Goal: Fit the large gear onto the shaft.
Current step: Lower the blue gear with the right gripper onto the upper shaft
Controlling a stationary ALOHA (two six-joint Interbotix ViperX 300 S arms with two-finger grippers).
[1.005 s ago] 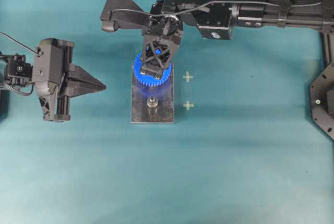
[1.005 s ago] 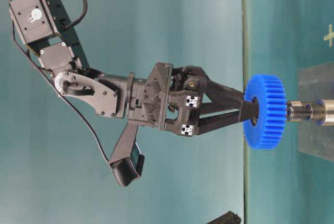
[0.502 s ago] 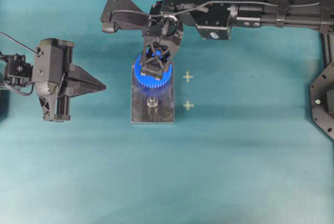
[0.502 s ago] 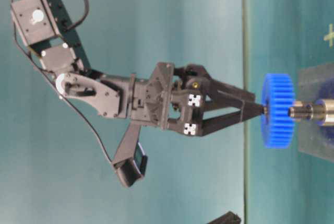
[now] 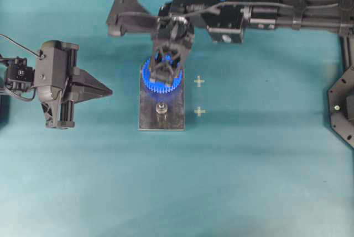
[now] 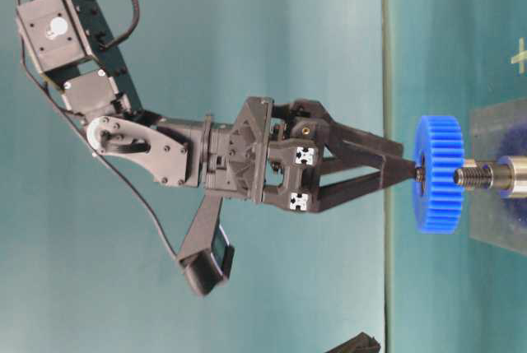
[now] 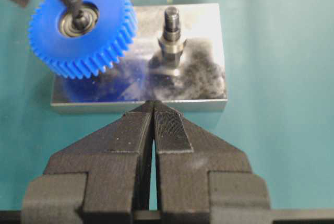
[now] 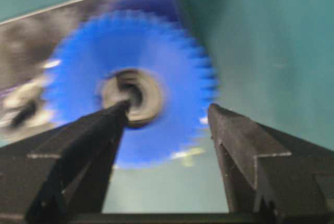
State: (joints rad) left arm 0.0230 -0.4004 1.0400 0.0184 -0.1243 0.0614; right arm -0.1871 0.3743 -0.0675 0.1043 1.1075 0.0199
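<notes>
The large gear [image 5: 148, 75] [image 7: 78, 33] [image 8: 167, 62] lies level over the far end of the grey plate [image 5: 172, 121] [image 7: 203, 78], raised above it [image 6: 439, 174]. The shaft beneath it is hidden by the gear. A second, bare peg [image 5: 161, 108] [image 7: 171, 36] stands on the plate's near half. My right gripper [image 5: 161, 74] [image 8: 168, 108] [image 6: 412, 174] hangs open over the gear. One of its fingers [image 8: 112, 117] touches the dark hub, the other stands off by the rim. My left gripper [image 5: 109, 90] [image 7: 153, 106] is shut and empty, left of the plate.
Two yellow cross marks [image 5: 199, 82] [image 5: 199, 111] lie on the teal cloth just right of the plate. Dark equipment [image 5: 343, 110] stands at the right edge. The right arm [image 5: 265, 13] spans the back of the table.
The gear went from tilted to level and came lower over the plate. The right jaws spread apart and let go of it. The left arm stayed still.
</notes>
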